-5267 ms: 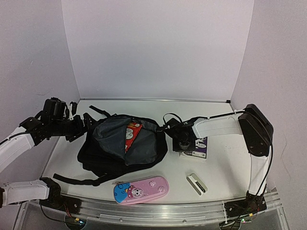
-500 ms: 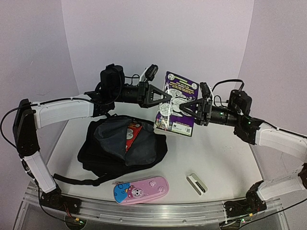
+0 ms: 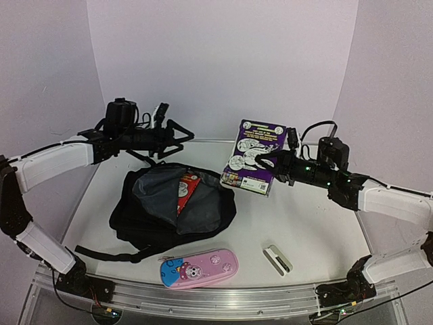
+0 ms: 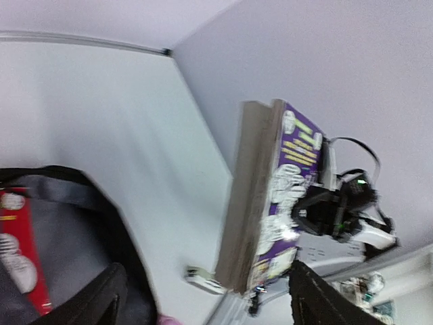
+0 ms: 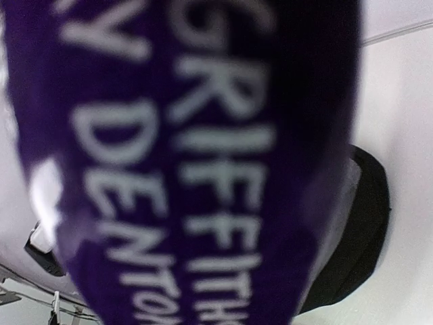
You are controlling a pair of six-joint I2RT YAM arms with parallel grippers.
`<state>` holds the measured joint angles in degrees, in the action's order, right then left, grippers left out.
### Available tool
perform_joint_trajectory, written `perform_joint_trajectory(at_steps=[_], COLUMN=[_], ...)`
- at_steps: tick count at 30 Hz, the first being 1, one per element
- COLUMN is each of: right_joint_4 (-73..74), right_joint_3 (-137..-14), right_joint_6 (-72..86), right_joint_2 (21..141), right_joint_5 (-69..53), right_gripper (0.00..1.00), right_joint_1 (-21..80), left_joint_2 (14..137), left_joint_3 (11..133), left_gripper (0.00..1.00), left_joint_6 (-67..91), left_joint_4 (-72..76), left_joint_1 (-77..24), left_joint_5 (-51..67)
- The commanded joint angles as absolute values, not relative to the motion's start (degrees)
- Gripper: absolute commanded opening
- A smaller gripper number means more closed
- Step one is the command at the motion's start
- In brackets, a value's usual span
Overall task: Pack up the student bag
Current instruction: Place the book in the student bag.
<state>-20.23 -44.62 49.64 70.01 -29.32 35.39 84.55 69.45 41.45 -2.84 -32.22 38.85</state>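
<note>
The student bag (image 3: 169, 206) lies open on the table's left half, grey lining up, with a red book (image 3: 186, 191) inside. My right gripper (image 3: 272, 161) is shut on a purple book (image 3: 254, 157) and holds it upright in the air, right of the bag. The book's cover fills the right wrist view (image 5: 189, 162), with the bag's edge (image 5: 362, 237) behind it. My left gripper (image 3: 181, 135) is open and empty, above the bag's far edge, left of the book. In the left wrist view the book (image 4: 267, 203) shows edge-on, beyond the bag (image 4: 74, 271).
A pink-and-blue pencil case (image 3: 199, 268) lies near the front edge, in front of the bag. A small white object (image 3: 278, 258) lies front right, also showing in the left wrist view (image 4: 201, 276). White walls enclose the table at the back and sides.
My left gripper has pulled back to the left, away from the purple book. My right gripper has lowered the book slightly. Earlier still, the book lay on the table.
</note>
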Motion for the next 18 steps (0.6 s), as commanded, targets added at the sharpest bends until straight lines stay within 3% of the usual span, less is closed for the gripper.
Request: perform_joint_trajectory(at_steps=[1,4,11,18], right_joint_4=[-17.3,-15.9,-15.5,-15.4], right_joint_3=[-47.5,-47.8,-49.1,-52.1], right_joint_6=[46.3,46.1,46.5,47.8], right_joint_2=[68.6,70.4,74.1,78.6], right_joint_5=[-24.4,-25.1,-27.3,-29.3], right_gripper=[0.0,0.0,0.0,0.0], right_joint_1=[35.3,35.4,36.4,39.1], left_joint_2=[74.5,70.2,64.6,62.0], left_joint_3=[68.7,65.3,56.8,48.3], left_gripper=[0.92,0.99,1.0,1.0], left_joint_6=[29.9,28.5,29.9,35.7], left_joint_4=[-28.2,-34.3,-39.7,-31.6], left_joint_1=[-29.1,-23.6,-17.2,-17.1], left_joint_5=[20.5,16.6,12.8,21.4])
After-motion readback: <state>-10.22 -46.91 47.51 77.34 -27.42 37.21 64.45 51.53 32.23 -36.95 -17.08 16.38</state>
